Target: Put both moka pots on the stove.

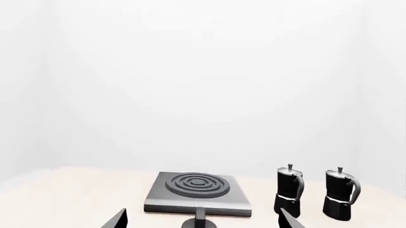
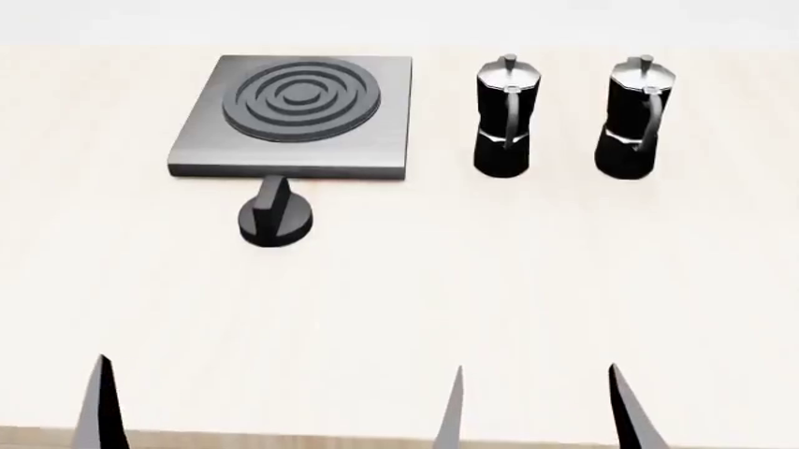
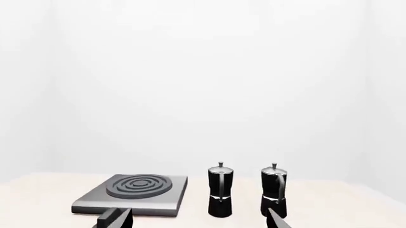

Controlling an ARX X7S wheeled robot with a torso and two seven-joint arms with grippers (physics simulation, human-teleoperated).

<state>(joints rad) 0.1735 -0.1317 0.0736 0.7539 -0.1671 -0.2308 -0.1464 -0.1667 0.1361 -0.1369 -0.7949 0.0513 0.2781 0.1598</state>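
Both tall faceted black moka pots with silver lids stand upright on the pale wooden tabletop (image 2: 525, 299), well ahead of both grippers and untouched. Nearer-stove pot (image 2: 504, 120) sits ahead of the right gripper (image 2: 537, 412), slightly toward the left arm's side; second pot (image 2: 635, 119) stands beside it, apart, roughly straight ahead of that gripper's outer finger. Flat square brushed-grey metal stove (image 2: 200, 150) with its ringed round burner (image 2: 301, 96) lies ahead of the left gripper (image 1: 199, 221), burner bare. Squat round black dial knob (image 2: 273, 218) sits just in front of the stove, not touching it as far as the head view shows.

Right gripper: two dark fingertips show well separated at the frame edge, nothing between them. Left gripper: left wrist view shows its fingertips spread wide, nothing held; the head view shows only one tip.

Handling judgement:
- Pots look rigid metal, hard-surfaced, probably smooth and somewhat slippery; not fragile.
- Tall with a narrow waist, so likely tippy if pushed high on the body.
- Best hold appears to be across the faceted body near the waist, where flat faces give the pads purchase; the curved handle, facing the robot, is thin and would let the pot swing.
- Lid knob too small to trust.
- Weight unknown; assume moderate.
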